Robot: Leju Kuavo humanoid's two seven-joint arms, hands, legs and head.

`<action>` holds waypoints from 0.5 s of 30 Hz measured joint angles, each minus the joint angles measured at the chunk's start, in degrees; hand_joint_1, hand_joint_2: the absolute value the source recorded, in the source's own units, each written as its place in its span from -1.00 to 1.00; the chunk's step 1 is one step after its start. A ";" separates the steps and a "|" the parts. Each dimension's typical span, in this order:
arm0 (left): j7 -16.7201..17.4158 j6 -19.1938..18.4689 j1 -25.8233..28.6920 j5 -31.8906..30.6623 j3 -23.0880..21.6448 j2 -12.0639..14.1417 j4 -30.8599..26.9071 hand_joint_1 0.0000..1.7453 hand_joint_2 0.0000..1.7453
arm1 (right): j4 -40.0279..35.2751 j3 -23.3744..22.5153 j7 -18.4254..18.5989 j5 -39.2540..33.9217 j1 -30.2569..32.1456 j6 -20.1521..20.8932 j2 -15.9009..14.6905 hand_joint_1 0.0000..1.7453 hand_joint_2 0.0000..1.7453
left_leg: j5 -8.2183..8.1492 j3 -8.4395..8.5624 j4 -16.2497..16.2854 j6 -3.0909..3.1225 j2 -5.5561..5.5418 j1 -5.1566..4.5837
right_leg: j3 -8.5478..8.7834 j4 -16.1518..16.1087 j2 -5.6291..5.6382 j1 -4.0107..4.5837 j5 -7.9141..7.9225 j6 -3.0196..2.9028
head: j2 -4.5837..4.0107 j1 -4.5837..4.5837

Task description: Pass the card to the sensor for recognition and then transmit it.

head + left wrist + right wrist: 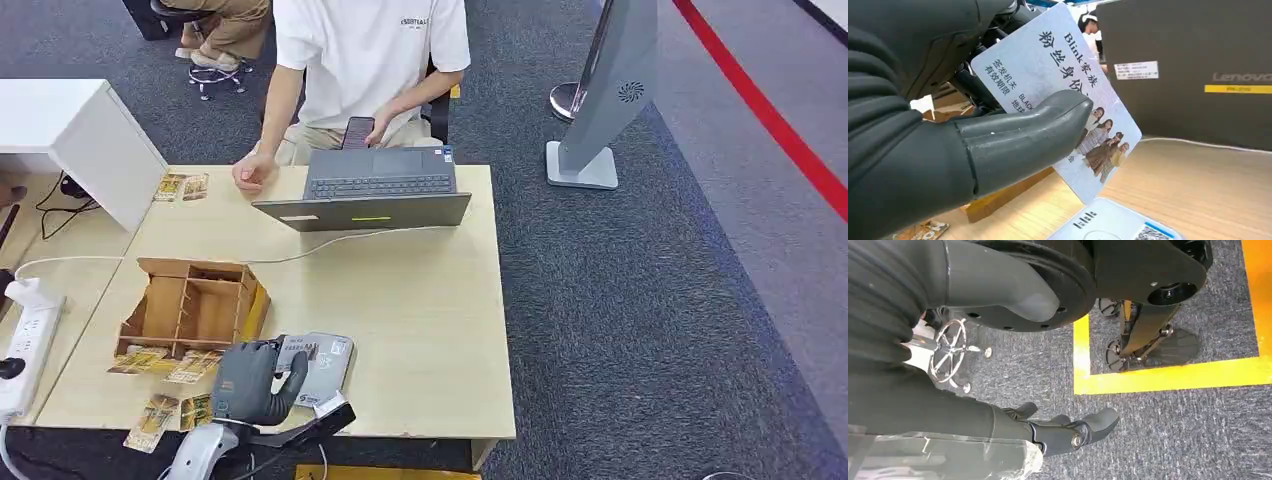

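A robot's left hand (252,381) grips a pale blue card (1058,95) between thumb and fingers at the near edge of the desk (420,300), holding it just above a light grey sensor pad (325,365) that lies flat on the wood. In the left wrist view the card, printed with Chinese characters and a small group photo, hangs tilted with its lower corner just above the pad (1115,225) and apparently clear of it. The task looks to be at its first stage: the card is picked up and brought to the sensor, but whether the reading has gone through cannot be told, and the handover is not yet done. A person (365,60) in a white shirt sits at the far side behind an open laptop (375,190), one hand resting on the desk, the likely recipient.

Just left of the sensor stands a brown cardboard organiser (190,305) split into compartments; those that can be seen look bare, though its depths are in shadow. More cards (165,385) lie loose on the desk near its front, and a couple sit at the far left corner (182,186).

The right hand (1073,430) hangs low over grey carpet, fingers extended and slightly apart, holding nothing.
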 joint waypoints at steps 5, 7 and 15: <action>0.15 -0.22 -0.36 0.15 1.44 -0.83 2.23 1.00 1.00 | 0.00 0.00 0.09 0.46 -0.01 0.07 -0.02 -1.00 1.00 | 0.00 0.01 0.00 0.00 0.00 0.00 | 0.00 0.00 0.00 0.00 0.00 0.00 | 0.00 0.02; 0.15 -0.52 -0.48 0.50 1.84 -1.20 3.43 1.00 1.00 | 0.00 0.00 0.15 0.48 0.00 0.09 -0.02 -1.00 1.00 | 0.00 0.01 0.00 0.00 0.00 0.00 | 0.00 0.00 0.01 0.00 0.00 0.00 | 0.00 0.00; 0.15 -1.38 -1.10 1.14 2.97 -2.08 7.26 1.00 1.00 | 0.00 0.00 0.26 1.01 0.00 0.15 -0.04 -1.00 1.00 | 0.00 0.00 0.00 0.00 0.00 0.00 | 0.00 0.00 0.00 0.00 0.00 0.00 | 0.00 0.00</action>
